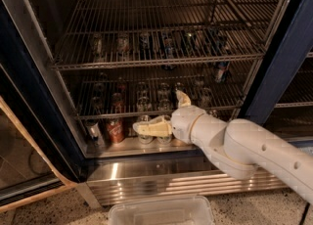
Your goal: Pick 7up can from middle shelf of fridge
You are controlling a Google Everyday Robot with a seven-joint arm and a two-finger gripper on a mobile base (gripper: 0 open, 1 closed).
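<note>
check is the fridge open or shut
Open: the fridge interior shows unobstructed, and the claw reaches inside beside the bottom cans.
</note>
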